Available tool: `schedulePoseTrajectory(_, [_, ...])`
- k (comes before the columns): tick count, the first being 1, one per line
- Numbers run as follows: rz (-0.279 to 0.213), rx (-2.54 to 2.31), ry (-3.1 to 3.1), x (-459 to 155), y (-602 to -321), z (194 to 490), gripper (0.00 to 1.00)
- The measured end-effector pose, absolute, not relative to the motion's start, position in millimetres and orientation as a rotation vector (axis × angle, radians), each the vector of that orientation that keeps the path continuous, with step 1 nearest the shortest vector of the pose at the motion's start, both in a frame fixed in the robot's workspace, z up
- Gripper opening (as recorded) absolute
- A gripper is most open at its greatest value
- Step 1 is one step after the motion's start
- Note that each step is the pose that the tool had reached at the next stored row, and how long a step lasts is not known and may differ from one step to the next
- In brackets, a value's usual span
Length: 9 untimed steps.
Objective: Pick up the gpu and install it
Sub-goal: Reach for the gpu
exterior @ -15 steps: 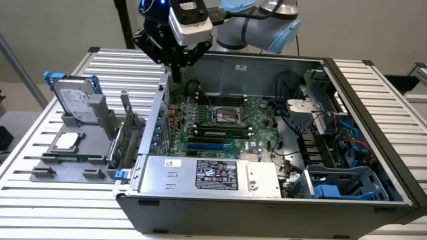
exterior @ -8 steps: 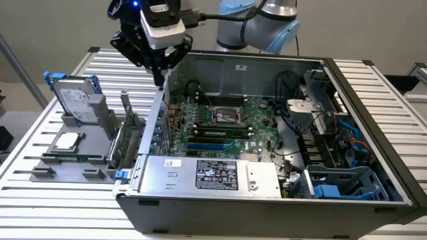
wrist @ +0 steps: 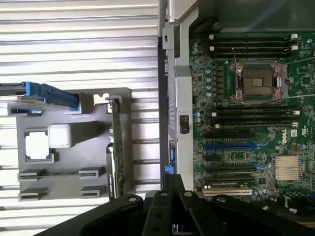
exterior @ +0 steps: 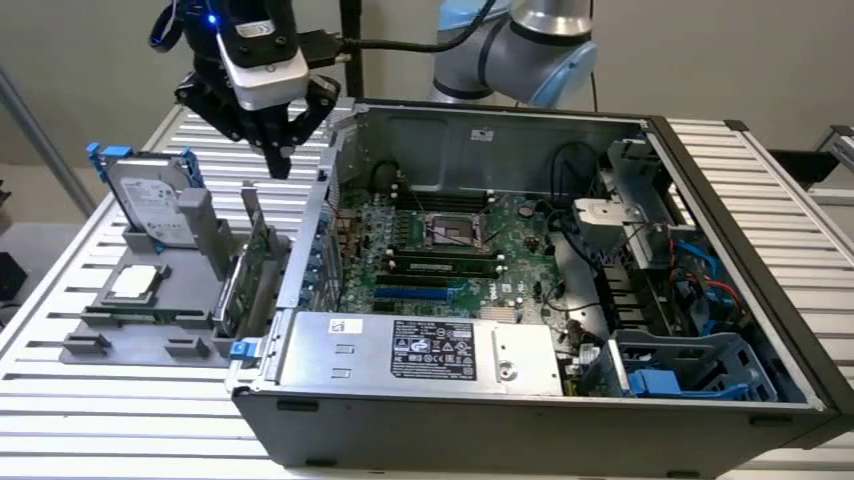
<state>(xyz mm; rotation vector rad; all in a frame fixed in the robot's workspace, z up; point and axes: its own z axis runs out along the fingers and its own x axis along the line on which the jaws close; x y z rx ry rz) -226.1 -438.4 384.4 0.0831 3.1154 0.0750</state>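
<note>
Overhead, the gripper (exterior: 279, 165) (wrist: 173, 186) hangs empty, fingers pinched together, above the far end of the gpu (exterior: 254, 280) (wrist: 116, 147). The gpu stands on edge in a gray holder (wrist: 91, 152), just beside the open computer case (exterior: 534, 410), on the exterior view's left.

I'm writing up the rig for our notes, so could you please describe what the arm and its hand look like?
The arm has silver tubes and pale-blue joint caps. Its hand is black with angular linkages and carries a white-and-grey box. There is a small blue light above it, and a black cable runs back to the arm.
</note>
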Motion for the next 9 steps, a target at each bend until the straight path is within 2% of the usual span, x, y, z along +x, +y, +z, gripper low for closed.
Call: schedulePoseTrajectory(9, [0.072, 0.082, 3.115, -267, -439, 370, 0.00])
